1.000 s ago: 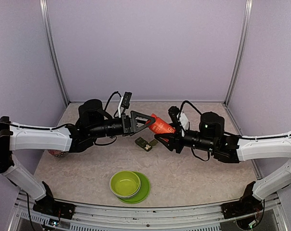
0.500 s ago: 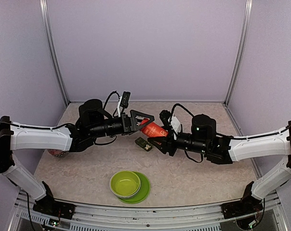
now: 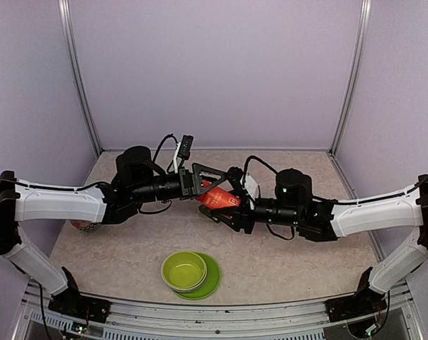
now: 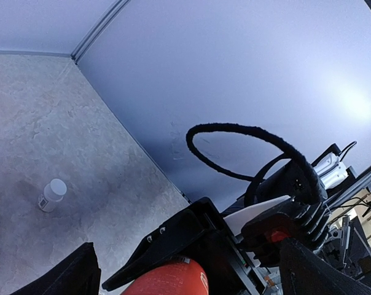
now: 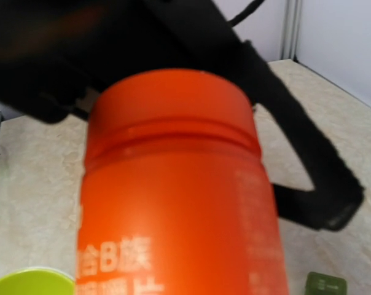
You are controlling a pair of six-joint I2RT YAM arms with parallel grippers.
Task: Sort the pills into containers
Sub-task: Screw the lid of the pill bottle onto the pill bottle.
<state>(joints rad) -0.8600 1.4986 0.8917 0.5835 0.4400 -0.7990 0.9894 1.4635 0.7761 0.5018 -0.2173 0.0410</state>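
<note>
seemingly an early stage: the right fingers [image 3: 227,214] clamp the orange-red bottle [image 3: 217,198], cap apparently on, between the wide-apart left fingers [image 4: 72,276], while the dark green containers [image 5: 325,284] sit on the desk [image 3: 129,248] just under the bottle, nothing visibly sorted yet.

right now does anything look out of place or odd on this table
The orange-red bottle is not standing on the table. The right gripper holds it tipped over in the air, with its cap end reaching into the open left gripper. Nothing looks spilled or damaged.
</note>
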